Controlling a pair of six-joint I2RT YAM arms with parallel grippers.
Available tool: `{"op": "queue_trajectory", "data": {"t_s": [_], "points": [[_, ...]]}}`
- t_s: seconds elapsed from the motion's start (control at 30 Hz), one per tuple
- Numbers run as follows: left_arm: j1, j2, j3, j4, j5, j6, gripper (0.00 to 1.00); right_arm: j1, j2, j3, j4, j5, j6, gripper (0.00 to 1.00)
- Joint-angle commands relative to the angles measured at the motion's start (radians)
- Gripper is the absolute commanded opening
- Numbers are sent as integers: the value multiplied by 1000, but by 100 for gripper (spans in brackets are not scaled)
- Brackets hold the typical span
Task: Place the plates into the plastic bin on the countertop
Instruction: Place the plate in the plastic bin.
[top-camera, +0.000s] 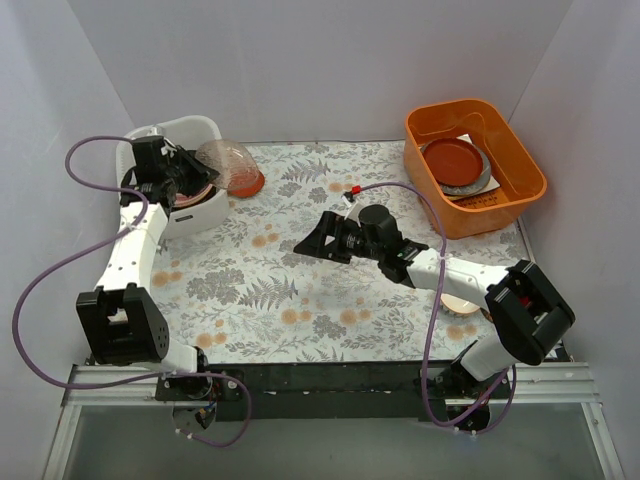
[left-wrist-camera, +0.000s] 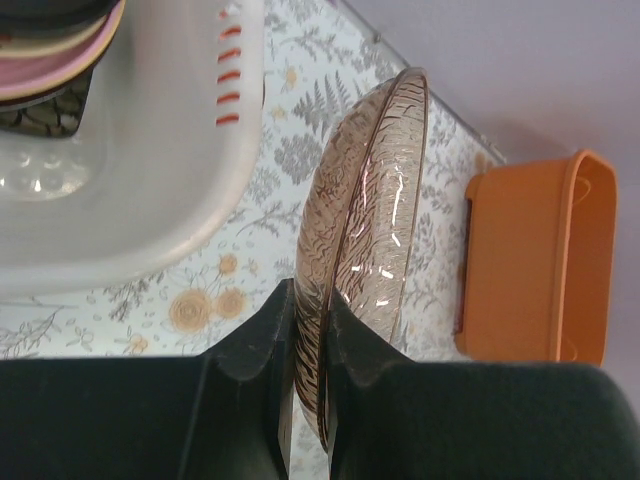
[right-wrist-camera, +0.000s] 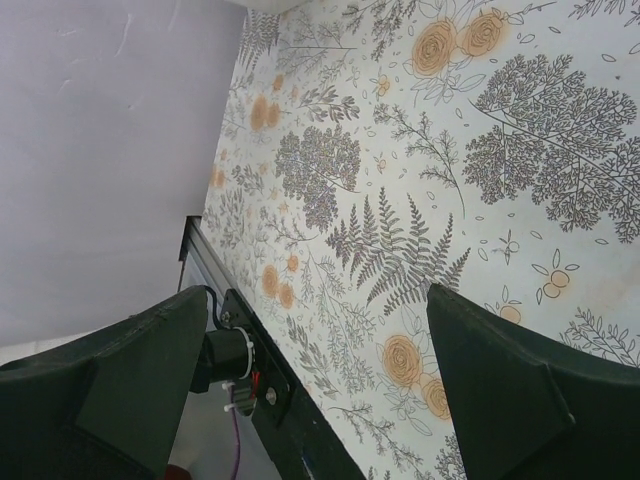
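The left tool (left-wrist-camera: 310, 330), clamped on the rim of the clear ribbed plate (left-wrist-camera: 375, 200) just beside the plastic bin (left-wrist-camera: 170, 150), should carry it over the stacked plates (left-wrist-camera: 50, 50), level it, then release; the right tool (right-wrist-camera: 315, 345) gapes empty.

Pale countertop (top-camera: 300, 270), printed with grey ferns and small orange flowers, fills walled cell. White plastic bin (top-camera: 190, 124) sits at far-left corner. Orange tub (top-camera: 470, 215) sits at far-right corner, well apart from bin. Orange-red dish (top-camera: 250, 186) shows just right of bin, mostly hidden behind clear ribbed plate (top-camera: 225, 160). Beige plate (top-camera: 462, 304) lies near right edge, partly under arm.
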Motion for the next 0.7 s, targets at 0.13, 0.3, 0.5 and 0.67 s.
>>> {"op": "queue_trajectory", "data": {"t_s": [0.13,0.3,0.5,0.67], "points": [[35,97,162,70,-98,-147,0,-16,14,-13,54,-51,15,98],[91,159,171,127,-55,-230,0,-22,22,-15,56,-60,15,98],[118,209,187,118,-145,-302,0,-29,32,-16,63,-77,18,98],[118,255,217,104,-278,-366,0,-29,42,-16,68,-86,19,98]]}}
